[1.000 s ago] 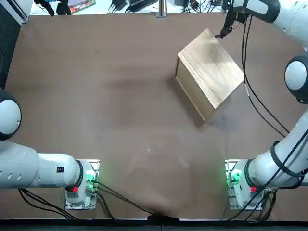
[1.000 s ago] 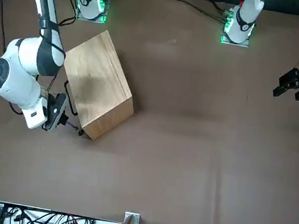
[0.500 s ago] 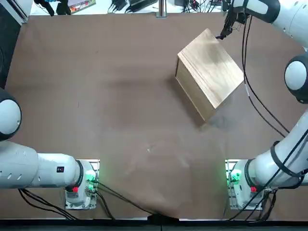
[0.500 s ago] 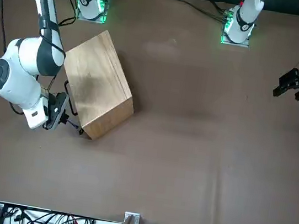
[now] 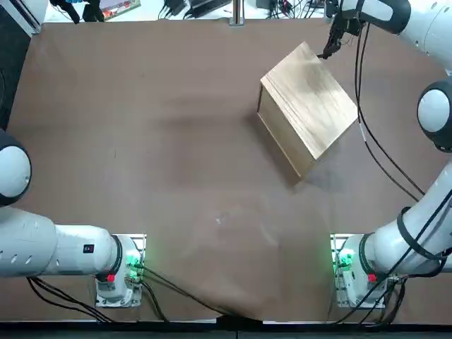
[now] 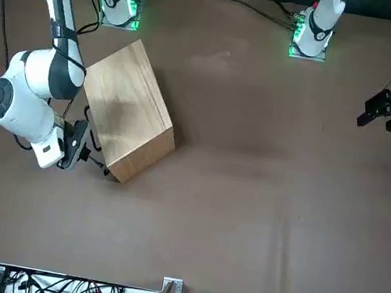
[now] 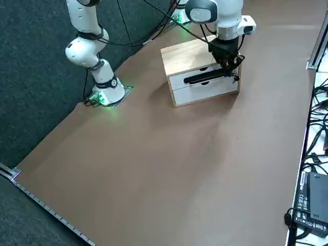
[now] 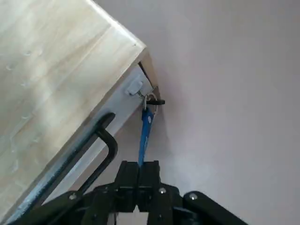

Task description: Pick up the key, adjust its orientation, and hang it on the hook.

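Right hand [image 8: 139, 166], at one o'clock from the wooden box [image 5: 308, 102] overhead, grips the blue key [image 8: 146, 133]; its ring [image 8: 156, 108] is by the white hook [image 8: 134, 87]. Pickup done; hanging unconfirmed, release remains.

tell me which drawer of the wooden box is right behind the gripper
The upper drawer: the right gripper holds the blue key beside it.

From where I stand, the tabletop [image 7: 154, 179] is a broad matte brown, edged by a metal rail [image 7: 54, 214]. Dark, speckled flooring [image 7: 36, 77] lies beside it, and soft light leaves a pale sheen on the brown surface.
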